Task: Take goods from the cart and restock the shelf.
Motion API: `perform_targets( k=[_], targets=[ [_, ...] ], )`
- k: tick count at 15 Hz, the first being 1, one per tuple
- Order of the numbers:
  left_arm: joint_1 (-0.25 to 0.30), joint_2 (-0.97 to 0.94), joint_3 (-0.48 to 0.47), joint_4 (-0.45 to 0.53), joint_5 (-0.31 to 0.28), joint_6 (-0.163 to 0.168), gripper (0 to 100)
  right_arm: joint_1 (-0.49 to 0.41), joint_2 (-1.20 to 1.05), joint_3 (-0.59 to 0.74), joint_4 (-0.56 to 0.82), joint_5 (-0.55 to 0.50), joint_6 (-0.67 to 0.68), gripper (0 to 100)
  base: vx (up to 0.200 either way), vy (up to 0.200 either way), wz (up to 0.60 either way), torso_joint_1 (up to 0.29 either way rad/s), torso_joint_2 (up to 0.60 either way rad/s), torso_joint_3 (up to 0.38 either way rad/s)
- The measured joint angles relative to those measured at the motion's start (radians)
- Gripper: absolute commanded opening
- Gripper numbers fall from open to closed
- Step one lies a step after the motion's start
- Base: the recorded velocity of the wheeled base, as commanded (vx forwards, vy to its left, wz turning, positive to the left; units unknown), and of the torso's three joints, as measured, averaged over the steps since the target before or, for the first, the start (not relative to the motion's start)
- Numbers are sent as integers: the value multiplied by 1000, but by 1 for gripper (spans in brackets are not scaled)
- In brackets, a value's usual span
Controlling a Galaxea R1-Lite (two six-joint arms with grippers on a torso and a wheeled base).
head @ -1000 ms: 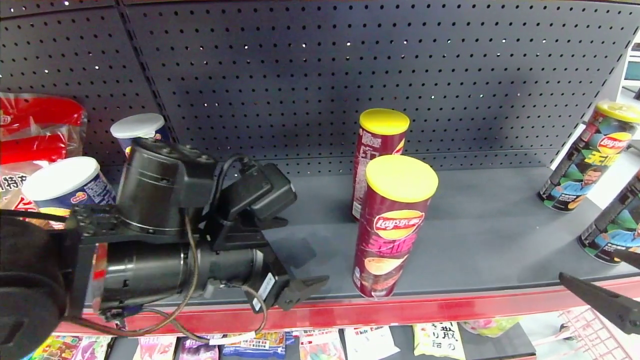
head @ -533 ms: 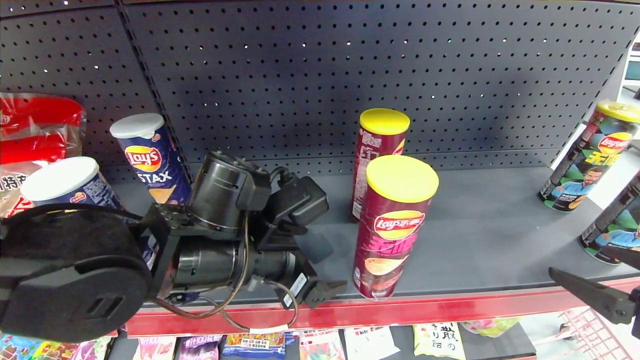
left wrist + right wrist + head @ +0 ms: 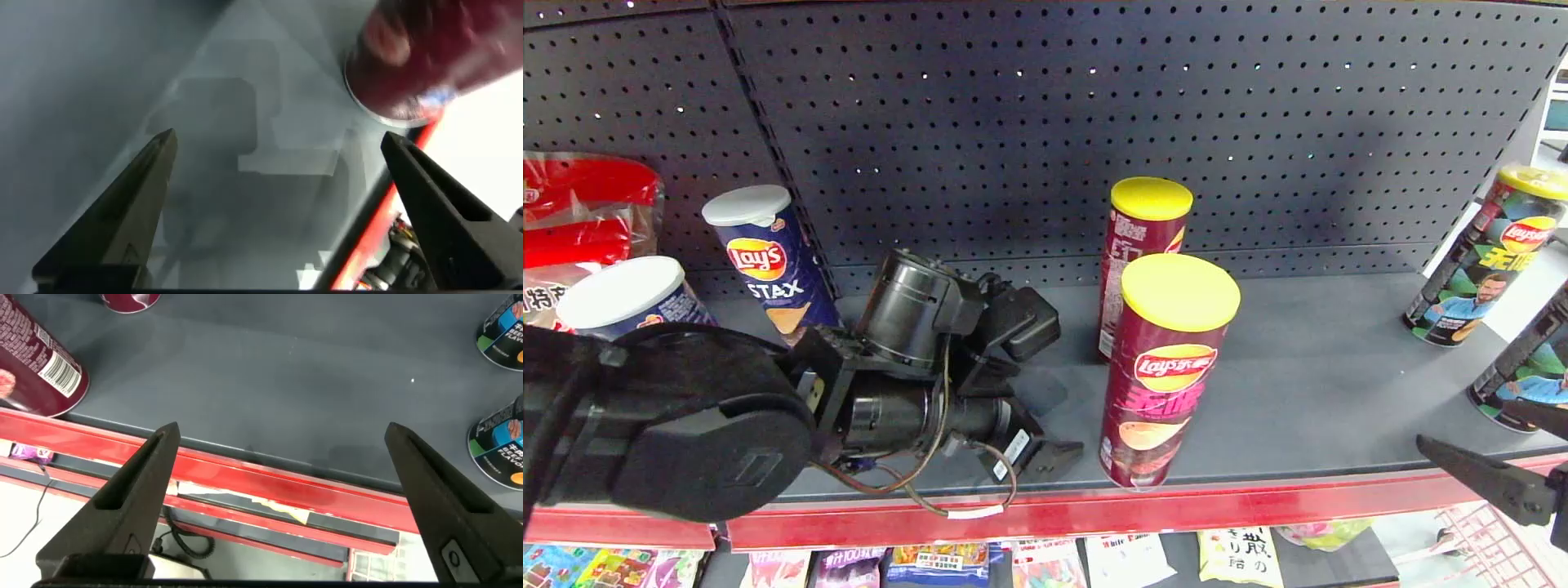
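Dark red, yellow-lidded chip can [image 3: 1168,367] is stood upright at the front lip of the grey shelf [image 3: 1323,384], a twin can [image 3: 1143,245] at its 12 o'clock, likely to face shoppers. The left claw [image 3: 279,140], spread and empty, is held at its 9 o'clock. The right claw [image 3: 282,431], likewise spread and empty, is kept clear at 4 o'clock.

Front maroon can [image 3: 1168,376] is showing a round logo badge over large pink characters, and in the right wrist view its side is bearing a barcode [image 3: 64,376] beside fine white print. Rear maroon can [image 3: 1139,245] is showing small white print. Blue can [image 3: 768,265] is carrying a like badge over a white capital word. Green-and-black can [image 3: 1486,261] is carrying a badge over yellow characters. Red bag [image 3: 580,212] is showing large dark characters. Packets [image 3: 1245,555] on the lower shelf [image 3: 1335,563] are showing mixed lettering.
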Motion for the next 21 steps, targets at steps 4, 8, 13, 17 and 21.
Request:
perform_targets(
  k=[4,8,13,17,21],
  targets=[
    [-3,49,-67,0,-1,0,100,-1,0,-1,0,-1,0,100,0,0,0,0,0,0],
    [-7,72,-80,0,-2,0,100,-2,-1,-2,2,-2,0,100,0,0,0,0,0,0],
    [-7,78,-86,0,-2,-1,100,-2,0,-1,2,-1,0,100,0,0,0,0,0,0],
    [-3,45,-39,0,2,-5,100,-1,1,1,2,3,0,100,0,0,0,0,0,0],
    [-2,-145,128,18,37,-30,100,0,14,5,7,3,0,100,0,0,0,0,0,0]
  ],
)
